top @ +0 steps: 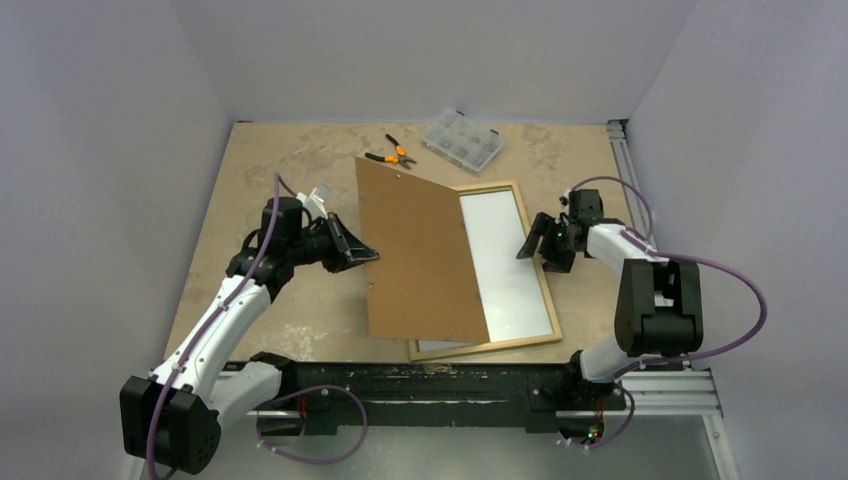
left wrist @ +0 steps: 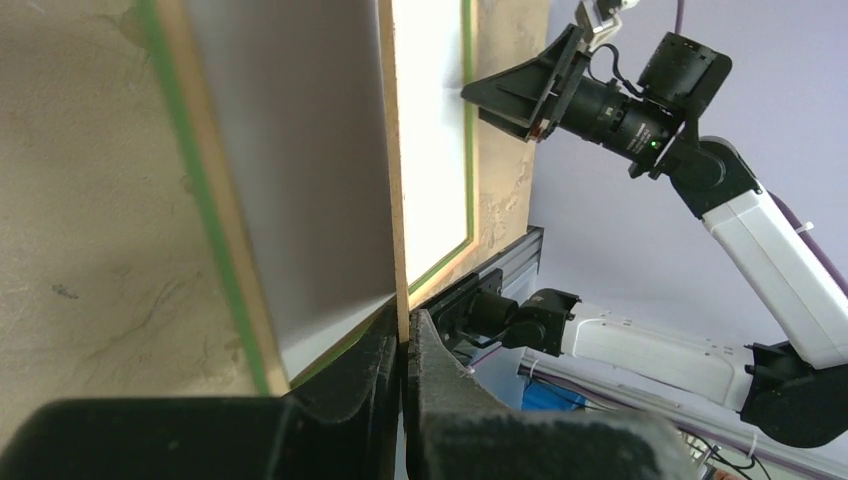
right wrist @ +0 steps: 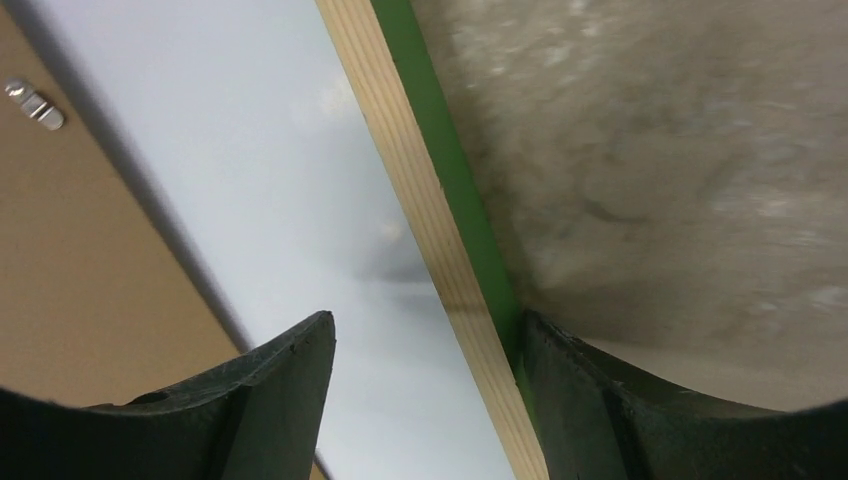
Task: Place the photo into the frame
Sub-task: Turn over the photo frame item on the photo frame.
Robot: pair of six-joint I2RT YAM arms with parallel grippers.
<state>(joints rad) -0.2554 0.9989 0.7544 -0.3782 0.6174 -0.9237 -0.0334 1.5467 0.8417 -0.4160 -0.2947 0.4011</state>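
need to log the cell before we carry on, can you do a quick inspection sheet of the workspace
surface: mottled beige tabletop
job's things: thin rectangular picture frame, green front, lies pale-wood back up; white sheet in it, seemingly the photo's plain back
clutter: brown fibreboard backing sheet tilted over the frame's left part; orange-handled pliers and clear plastic compartment box at the far edge
grippers: left gripper fingers shut on the backing sheet's edge; right gripper open, fingers astride the frame's right rail
cables: purple cables loop off both arms
surroundings: pale grey walls on three sides; aluminium rail at the near edge
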